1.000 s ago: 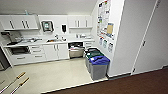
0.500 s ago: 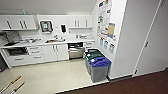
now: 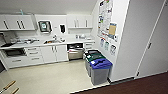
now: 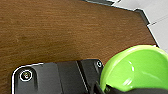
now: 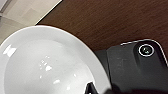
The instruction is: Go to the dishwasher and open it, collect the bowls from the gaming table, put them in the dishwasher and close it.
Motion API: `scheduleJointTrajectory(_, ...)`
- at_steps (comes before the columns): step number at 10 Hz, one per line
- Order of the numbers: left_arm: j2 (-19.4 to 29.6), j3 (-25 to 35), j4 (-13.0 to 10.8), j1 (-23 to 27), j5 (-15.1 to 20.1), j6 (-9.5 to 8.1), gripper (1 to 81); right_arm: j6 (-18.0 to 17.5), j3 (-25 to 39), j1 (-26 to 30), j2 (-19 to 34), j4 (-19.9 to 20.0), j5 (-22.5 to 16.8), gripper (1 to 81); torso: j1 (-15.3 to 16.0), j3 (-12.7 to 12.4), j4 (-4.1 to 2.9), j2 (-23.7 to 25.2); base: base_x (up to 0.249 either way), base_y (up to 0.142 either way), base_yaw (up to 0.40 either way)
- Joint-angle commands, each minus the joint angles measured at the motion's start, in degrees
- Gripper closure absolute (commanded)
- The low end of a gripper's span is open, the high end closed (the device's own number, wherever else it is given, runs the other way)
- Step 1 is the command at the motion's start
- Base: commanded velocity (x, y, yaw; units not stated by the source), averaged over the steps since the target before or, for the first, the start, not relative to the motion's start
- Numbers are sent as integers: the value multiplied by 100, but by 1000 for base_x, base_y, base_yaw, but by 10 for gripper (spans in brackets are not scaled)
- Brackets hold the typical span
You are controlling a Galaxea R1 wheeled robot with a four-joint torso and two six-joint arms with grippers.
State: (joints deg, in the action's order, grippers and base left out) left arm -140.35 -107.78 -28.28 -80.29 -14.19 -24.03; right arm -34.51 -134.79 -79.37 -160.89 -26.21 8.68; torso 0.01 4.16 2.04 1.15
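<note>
The dishwasher (image 3: 75, 53) shows its steel front under the white counter at the far side of the kitchenette, with a dark gap above the front. A green bowl (image 4: 136, 67) hangs over brown wood-look floor, with my left gripper (image 4: 107, 88) shut on its rim. Over the same brown floor hangs a white bowl (image 5: 47, 65), and my right gripper (image 5: 93, 90) is shut on its edge. The gaming table's rods show at lower left.
Three lidded bins (image 3: 98, 66) stand along the right wall, just right of the dishwasher. White cabinets (image 3: 37, 53) and a sink counter run along the back. Pale floor (image 3: 55, 77) lies between me and the kitchenette. A white door (image 3: 155, 50) is at right. Wooden bars (image 3: 8, 86) show at lower left.
The whole head picture has shifted slightly, so the camera moved; the kitchenette and bins sit a little lower and the door shows less. Both bowls stay in the grippers.
</note>
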Motion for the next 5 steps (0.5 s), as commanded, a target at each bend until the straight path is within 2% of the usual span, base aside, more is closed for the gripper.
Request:
scheduleJointTrajectory(1, 200, 108, -72, 325, 83, -5, 811, -3, 77, 391, 46, -104, -86, 811, 0, 0, 0, 0, 159, 75, 0)
scheduleJointTrajectory(5, 217, 108, -72, 325, 22, -5, 811, 6, 77, 400, 37, -112, -95, 811, 0, 0, 0, 0, 157, 87, 0)
